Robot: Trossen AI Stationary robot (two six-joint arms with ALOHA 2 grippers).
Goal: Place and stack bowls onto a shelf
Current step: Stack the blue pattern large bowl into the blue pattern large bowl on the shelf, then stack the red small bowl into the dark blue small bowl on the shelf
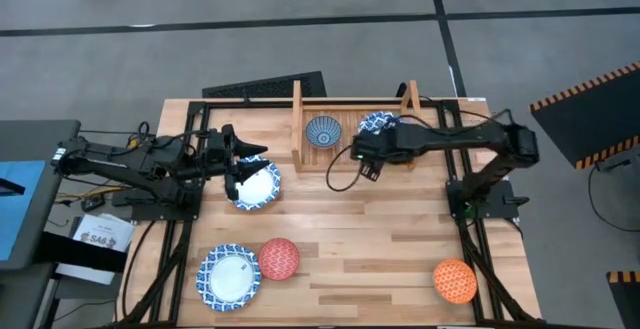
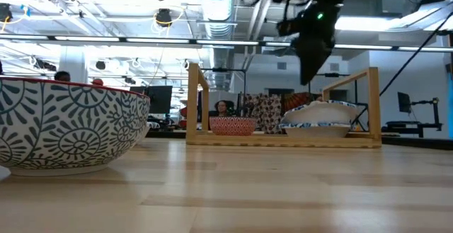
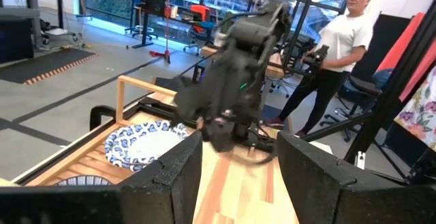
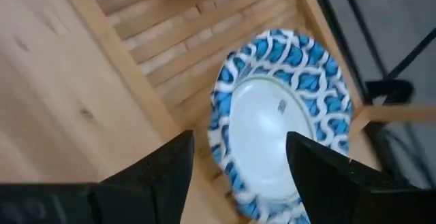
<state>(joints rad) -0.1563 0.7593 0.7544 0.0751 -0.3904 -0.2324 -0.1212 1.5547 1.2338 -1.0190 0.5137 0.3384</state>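
The wooden shelf point(image 1: 299, 119) stands at the table's far middle. On its slats sit a small blue bowl point(image 1: 322, 131) and a white blue-rimmed bowl point(image 1: 377, 122), which in the low view point(image 2: 318, 118) looks like two stacked. My right gripper point(image 1: 366, 163) is open just above and in front of that bowl point(image 4: 279, 135), touching nothing. My left gripper point(image 1: 236, 161) is open over the left edge of another white bowl point(image 1: 258, 186) that rests on the table. A third white bowl point(image 1: 229, 276), the red bowl point(image 1: 279, 259) and the orange bowl point(image 1: 455, 280) rest near the front.
Black metal frames point(image 1: 185, 219) carry the arms at the table's left and right sides. A dark flat object point(image 1: 265, 87) lies behind the far edge. A person point(image 3: 340, 40) stands beyond the table. Bare wood lies between the shelf and the front bowls.
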